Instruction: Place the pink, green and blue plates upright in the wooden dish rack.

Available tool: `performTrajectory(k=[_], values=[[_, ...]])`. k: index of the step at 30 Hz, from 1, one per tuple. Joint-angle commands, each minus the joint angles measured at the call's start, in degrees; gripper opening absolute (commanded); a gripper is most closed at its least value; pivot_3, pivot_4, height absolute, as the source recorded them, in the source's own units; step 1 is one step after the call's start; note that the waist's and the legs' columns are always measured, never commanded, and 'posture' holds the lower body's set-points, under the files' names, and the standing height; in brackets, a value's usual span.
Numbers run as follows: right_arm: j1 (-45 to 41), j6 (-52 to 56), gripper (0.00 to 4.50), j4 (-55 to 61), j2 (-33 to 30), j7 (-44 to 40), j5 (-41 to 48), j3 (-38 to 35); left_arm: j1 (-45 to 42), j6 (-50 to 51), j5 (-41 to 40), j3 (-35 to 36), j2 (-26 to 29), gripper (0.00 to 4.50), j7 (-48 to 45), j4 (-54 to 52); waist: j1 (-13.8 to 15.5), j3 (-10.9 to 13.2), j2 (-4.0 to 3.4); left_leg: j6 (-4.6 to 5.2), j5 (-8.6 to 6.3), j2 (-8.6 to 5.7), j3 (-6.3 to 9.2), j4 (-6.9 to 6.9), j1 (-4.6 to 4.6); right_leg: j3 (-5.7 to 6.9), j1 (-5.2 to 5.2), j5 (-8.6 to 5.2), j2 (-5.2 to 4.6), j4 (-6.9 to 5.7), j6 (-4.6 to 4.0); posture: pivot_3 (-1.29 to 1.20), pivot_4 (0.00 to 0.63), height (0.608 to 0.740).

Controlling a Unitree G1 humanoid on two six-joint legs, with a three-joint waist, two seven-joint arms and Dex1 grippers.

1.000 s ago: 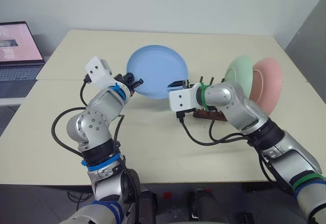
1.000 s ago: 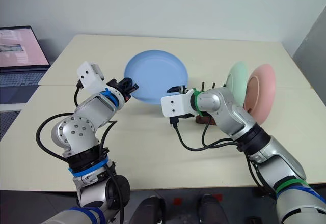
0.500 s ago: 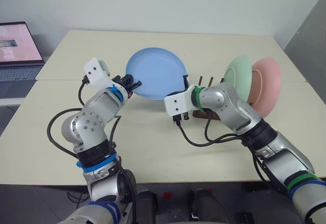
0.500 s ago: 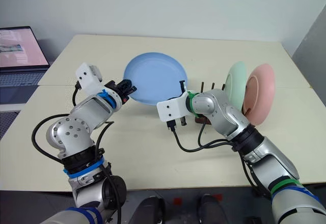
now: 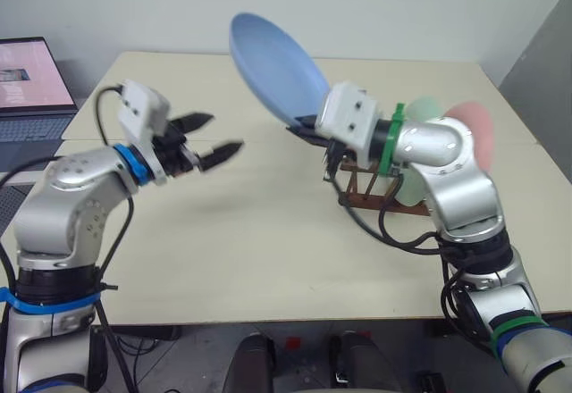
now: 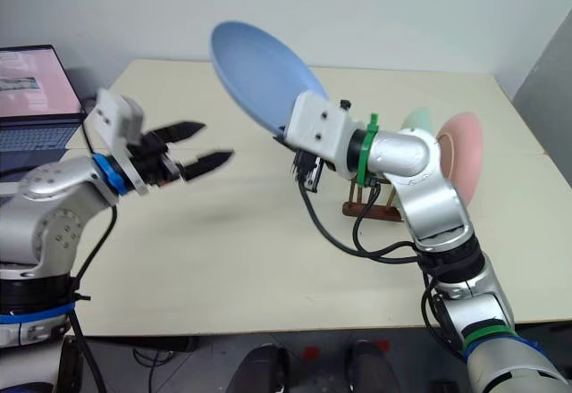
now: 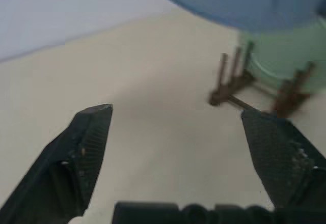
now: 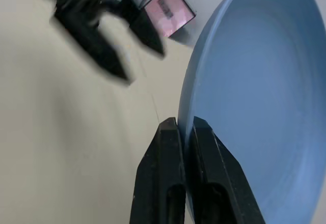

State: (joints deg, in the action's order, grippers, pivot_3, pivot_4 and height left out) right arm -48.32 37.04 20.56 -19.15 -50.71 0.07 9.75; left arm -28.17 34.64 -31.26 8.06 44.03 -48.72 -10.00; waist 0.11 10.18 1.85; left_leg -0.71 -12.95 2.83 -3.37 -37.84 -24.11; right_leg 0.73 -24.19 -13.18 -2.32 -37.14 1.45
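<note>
Before me lies a pale cream counter, with a seam running across it. The wooden dish rack stands on its right part, near my right arm.

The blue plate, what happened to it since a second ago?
The round light blue plate was passed across. The left tool let go, opened wide and pulled back. The right tool shut on the plate's rim and lifted it off the table, tilted in the air left of the dark wooden dish rack. The mint green plate and salmon-pink plate stayed upright in the rack.
</note>
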Motion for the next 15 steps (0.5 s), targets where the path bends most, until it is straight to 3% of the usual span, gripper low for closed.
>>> performTrajectory(k=[1, 8, 15], values=[[-0.4, 13.9, 0.00, 6.9, 3.7, 4.2, 10.0, -10.8, -0.2, -4.2, -1.2, -1.7, -0.4, 4.47, -4.9, -5.6, 0.0, 0.0, 0.00, 0.00, 0.00, 0.01, 0.00, 0.00, -0.01, -0.02, -0.01, 0.00, 0.00, 0.01, 0.00, 0.00, 0.150, 0.740], [-0.6, 34.5, 0.00, 13.0, 10.2, 14.0, 23.6, -28.3, -0.3, -6.2, -3.4, -3.1, -0.6, 4.47, -11.2, -9.7, -0.2, 0.0, -0.01, 0.02, -0.01, 0.02, 0.01, 0.03, -0.04, -0.01, -0.04, 0.02, 0.06, 0.01, 0.05, 0.00, 0.150, 0.740], [-1.4, 45.9, 0.00, 16.2, 17.0, 23.0, 30.7, -39.5, -4.8, -2.3, -11.1, -0.6, 0.5, 4.47, -16.1, -8.3, -0.4, 0.0, -0.05, 0.03, -0.01, 0.08, 0.04, 0.04, -0.03, 0.01, -0.08, 0.08, 0.20, -0.07, 0.19, 0.00, 0.150, 0.740]])
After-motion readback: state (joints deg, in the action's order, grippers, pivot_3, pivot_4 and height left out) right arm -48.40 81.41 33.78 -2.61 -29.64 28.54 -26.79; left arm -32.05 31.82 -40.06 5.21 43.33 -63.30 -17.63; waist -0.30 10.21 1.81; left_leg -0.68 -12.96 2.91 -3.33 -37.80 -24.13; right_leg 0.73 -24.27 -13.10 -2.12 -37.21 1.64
